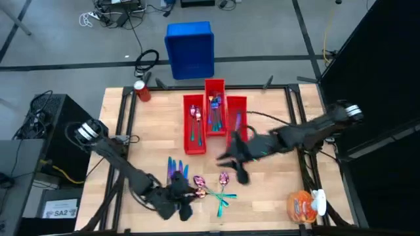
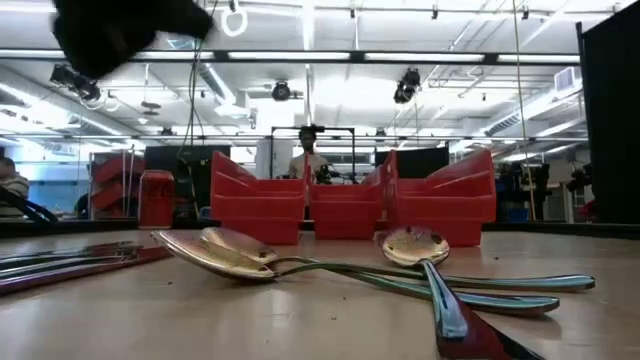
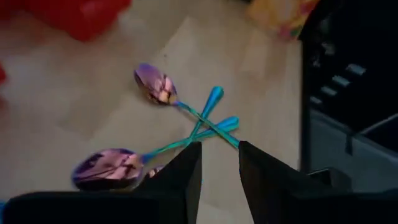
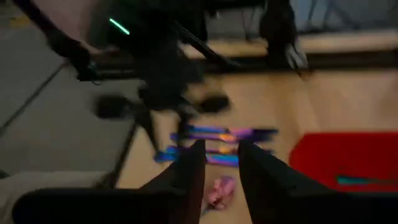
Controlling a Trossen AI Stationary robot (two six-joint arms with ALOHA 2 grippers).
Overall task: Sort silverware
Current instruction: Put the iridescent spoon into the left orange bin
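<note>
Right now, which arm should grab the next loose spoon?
Left, probably. The left tool sits at the table's front edge right beside the crossed spoons, which fill its wrist view just past its open fingers. The right tool hovers nearer the red bins, slightly farther off.

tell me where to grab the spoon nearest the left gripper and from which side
Take that spoon by its slim handle, between the bowl and where the handles cross, coming straight down with the jaws across the handle. It lies flat on the table; the bowl is wide and rounded, and the crossing would likely snag the other spoon.
</note>
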